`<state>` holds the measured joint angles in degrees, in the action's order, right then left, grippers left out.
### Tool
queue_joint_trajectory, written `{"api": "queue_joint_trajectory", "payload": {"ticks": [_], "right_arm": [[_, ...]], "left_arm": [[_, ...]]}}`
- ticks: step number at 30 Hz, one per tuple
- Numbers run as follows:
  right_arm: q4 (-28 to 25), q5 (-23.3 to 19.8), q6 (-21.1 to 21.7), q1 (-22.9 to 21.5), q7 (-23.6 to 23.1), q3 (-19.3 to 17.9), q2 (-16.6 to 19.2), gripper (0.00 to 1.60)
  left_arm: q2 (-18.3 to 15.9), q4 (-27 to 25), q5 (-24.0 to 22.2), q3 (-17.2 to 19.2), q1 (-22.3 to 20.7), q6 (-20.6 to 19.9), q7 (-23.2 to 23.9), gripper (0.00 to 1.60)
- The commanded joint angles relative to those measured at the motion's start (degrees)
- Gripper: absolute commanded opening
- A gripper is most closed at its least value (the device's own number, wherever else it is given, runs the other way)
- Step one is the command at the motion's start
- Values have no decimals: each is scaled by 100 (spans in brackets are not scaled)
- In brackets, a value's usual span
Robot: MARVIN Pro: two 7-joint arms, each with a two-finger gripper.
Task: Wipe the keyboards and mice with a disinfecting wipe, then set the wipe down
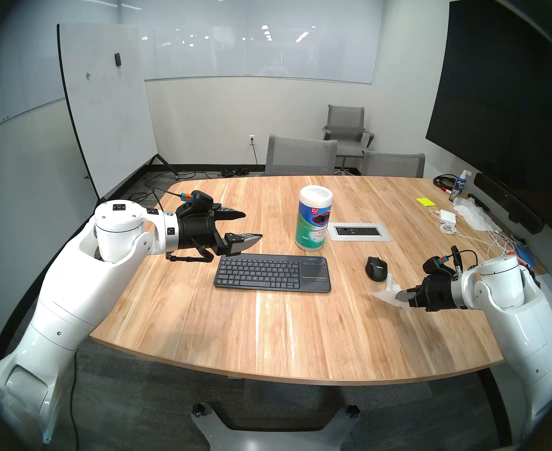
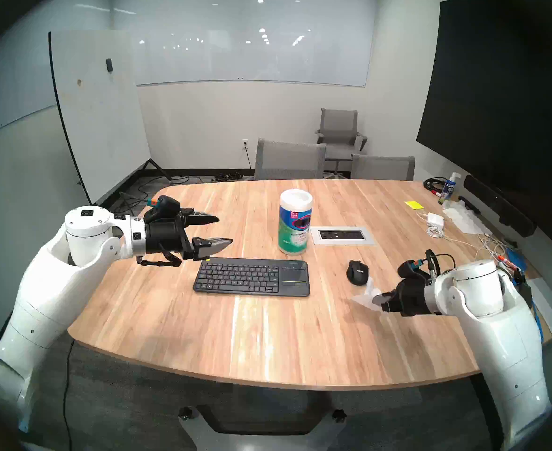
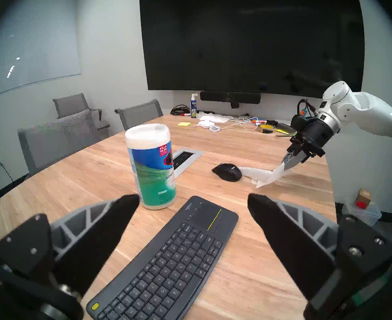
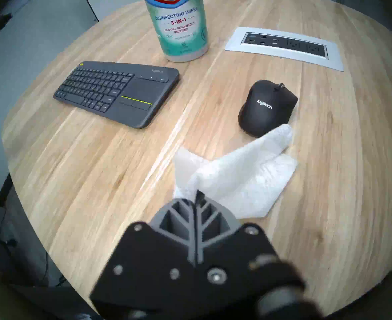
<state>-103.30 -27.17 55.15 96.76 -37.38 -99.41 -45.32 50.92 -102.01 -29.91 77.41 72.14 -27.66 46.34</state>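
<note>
Right wrist view: our right gripper is clamped on one corner of the disinfecting wipe, whose far tip touches the Logitech mouse lying just ahead. The keyboard lies farther left, its long axis crosswise. Our left gripper hangs wide open, empty, above the keyboard's left end.

Keyboard mid-bench; canister just behind it. Mouse right of keyboard, apart. Wipe before mouse, its tip touching. Outlet panel right of canister.
</note>
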Motion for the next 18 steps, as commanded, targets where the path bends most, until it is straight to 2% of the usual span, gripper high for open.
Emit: {"api": "queue_joint_trajectory", "payload": {"ticks": [1,8,18], "right_arm": [[-196,-103,-15,-319,260,-44,-276,0],[-228,-231,-15,-616,504,90,-489,0],[82,-138,-15,-1178,1310,444,-1108,0]], "left_arm": [[1,-97,-13,45,-55,9,-6,160],[1,-96,-13,45,-56,10,-5,160],[1,-95,-12,44,-56,10,-5,160]]}}
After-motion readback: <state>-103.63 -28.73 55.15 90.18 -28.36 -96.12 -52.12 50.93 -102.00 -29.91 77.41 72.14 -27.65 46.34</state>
